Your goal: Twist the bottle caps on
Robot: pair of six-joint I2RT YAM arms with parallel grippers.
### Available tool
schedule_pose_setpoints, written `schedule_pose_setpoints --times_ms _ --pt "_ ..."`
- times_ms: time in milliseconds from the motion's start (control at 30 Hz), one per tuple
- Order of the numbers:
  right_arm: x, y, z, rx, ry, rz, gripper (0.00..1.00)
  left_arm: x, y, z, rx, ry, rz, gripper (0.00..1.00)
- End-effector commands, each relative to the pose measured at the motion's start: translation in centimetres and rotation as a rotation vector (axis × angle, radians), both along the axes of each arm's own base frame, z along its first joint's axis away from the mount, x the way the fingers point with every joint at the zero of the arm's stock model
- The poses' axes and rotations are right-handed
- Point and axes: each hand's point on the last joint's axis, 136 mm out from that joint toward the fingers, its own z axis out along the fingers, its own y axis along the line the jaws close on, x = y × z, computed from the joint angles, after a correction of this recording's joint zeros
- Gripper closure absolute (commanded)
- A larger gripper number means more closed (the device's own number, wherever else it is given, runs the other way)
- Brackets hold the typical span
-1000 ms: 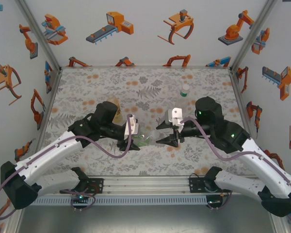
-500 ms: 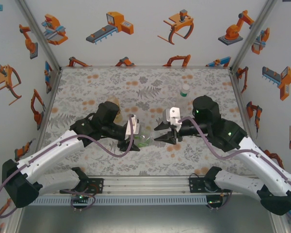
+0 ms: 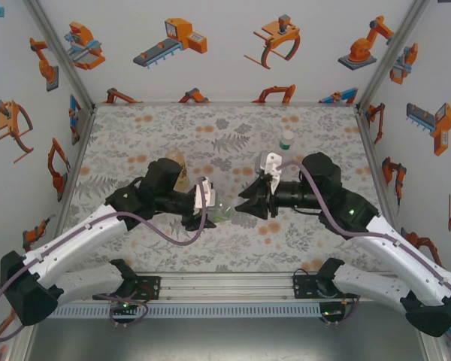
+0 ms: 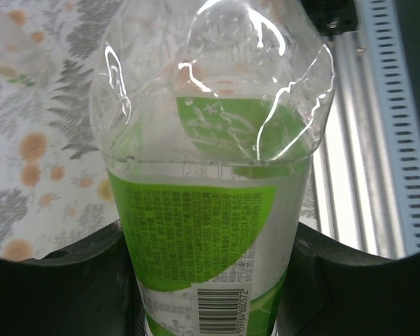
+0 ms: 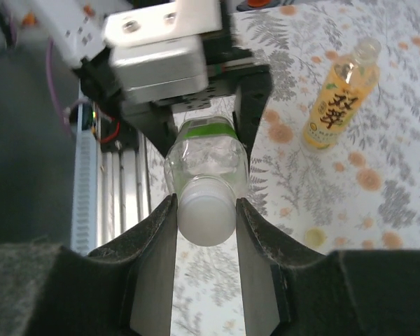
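Currently the left gripper (image 3: 203, 218) has its jaws clamped on the clear bottle (image 4: 203, 231), held level above the table (image 3: 135, 128) between the arms. Its long axis points straight into the right gripper (image 5: 205, 206), whose jaws grip the white cap (image 5: 206, 220) at the neck.

The bottle (image 4: 210, 140) clamped in the left gripper (image 4: 210, 294) is thin clear plastic, glossy and creased, with hard white glints. Its label (image 4: 196, 238) is a smooth printed film in green and white. The cap (image 5: 206, 222) pinched in the right gripper (image 5: 206, 206) is smooth white plastic, more satin than shiny. That gripper's fingers (image 5: 154, 259) look like matt black plastic, faintly grainy. Beyond them, the yellow bottle (image 5: 334, 98) is glossy clear plastic with a slick label. The table (image 5: 385, 210) cover is matt, with a flower print. Beside the left gripper, the rail (image 4: 378, 140) is ribbed, dull silvery metal.
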Motion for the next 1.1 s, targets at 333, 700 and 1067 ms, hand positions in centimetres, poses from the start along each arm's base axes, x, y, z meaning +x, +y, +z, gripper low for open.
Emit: schedule_pose_setpoints --times_ms 333,700,1067 --pt "9.6 -3.0 -5.3 0.253 0.908 -0.832 1.00 8.9 -0.4 3.6 -0.084 -0.271 0.395 1.00" --pt "9.0 -3.0 -2.2 0.245 0.751 -0.741 0.72 6.3 -1.4 3.2 -0.074 -0.232 0.224 1.00" --pt "2.1 -2.5 5.3 0.133 0.110 -0.250 0.41 0.2 -1.0 2.7 -0.034 -0.045 -0.044 1.00"
